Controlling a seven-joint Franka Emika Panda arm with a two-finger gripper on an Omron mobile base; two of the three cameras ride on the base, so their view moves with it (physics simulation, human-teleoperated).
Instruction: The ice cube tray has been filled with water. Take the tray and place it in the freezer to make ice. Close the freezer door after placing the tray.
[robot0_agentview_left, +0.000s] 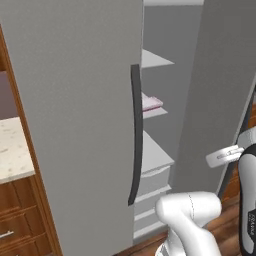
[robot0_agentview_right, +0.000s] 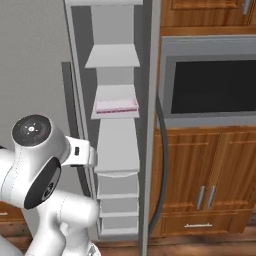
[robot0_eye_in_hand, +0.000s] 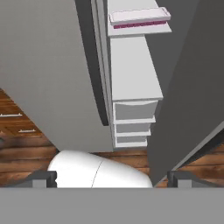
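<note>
The ice cube tray (robot0_agentview_right: 116, 106) lies flat on a middle white shelf (robot0_agentview_right: 116, 114) inside the freezer (robot0_agentview_right: 114, 65), its long axis running side to side across the shelf, a magenta strip showing along its front edge. In the left base view only one pale end of it shows past the edge of the closed wider door (robot0_agentview_left: 75, 110). Above it sits another shelf with bare room between; below are a deeper shelf and stacked white drawers (robot0_eye_in_hand: 133, 127). The freezer door (robot0_agentview_right: 149, 125) stands open, seen edge-on, with its dark curved handle (robot0_agentview_right: 162, 170) facing the wooden cabinets (robot0_agentview_right: 205, 180). The opening between the two doors is tall and narrow. The tool (robot0_eye_in_hand: 111, 178) hangs low in front of the opening, its tips spread wide apart, holding nothing. A pale worktop (robot0_agentview_left: 12, 150) is cut off at the left edge.
</note>
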